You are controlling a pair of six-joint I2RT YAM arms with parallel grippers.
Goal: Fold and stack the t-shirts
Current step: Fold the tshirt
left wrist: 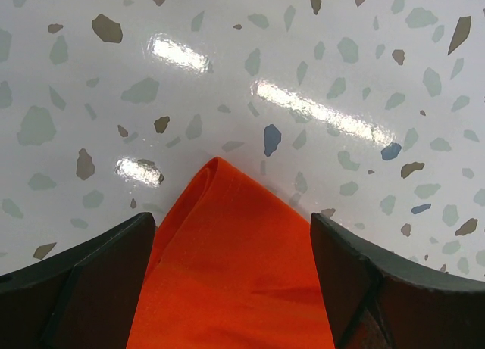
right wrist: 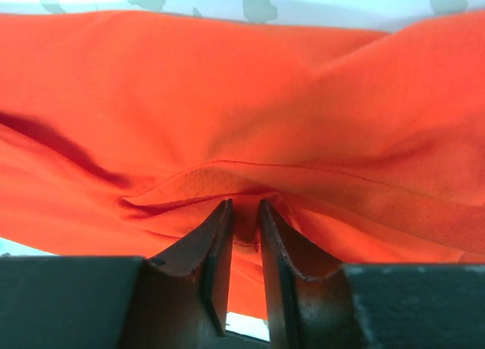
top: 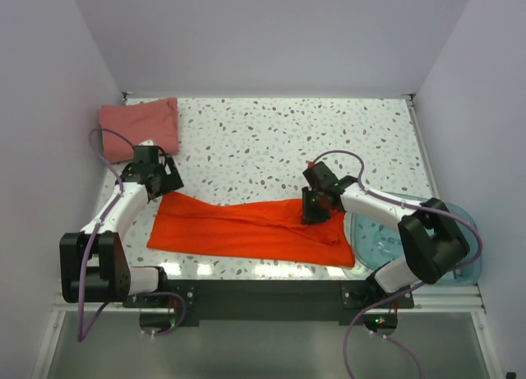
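On the near part of the table [top: 271, 140] the orange-red t-shirt [top: 246, 229] lies spread in a long band. The dusty pink-red t-shirt [top: 140, 126] rests folded in the far left corner. The step in hand, as I judge it, is to take the orange one at two places for a fold.

The right gripper [right wrist: 244, 220] sits low on the right half of this shirt, its jaws narrow and pinching a small ridge of cloth. For a good fold this pinch should catch every layer, not only the top one, before any lift. The left gripper [left wrist: 235, 232] hovers over the far left corner of the shirt with jaws wide, the corner between its fingers [left wrist: 91, 281] and nothing gripped. It should go straight down and close on that corner, so both ends rise together.

Both arms are bent at the elbow. The left reaches forward, and the right reaches inward, away from the blue tub [top: 380, 241].
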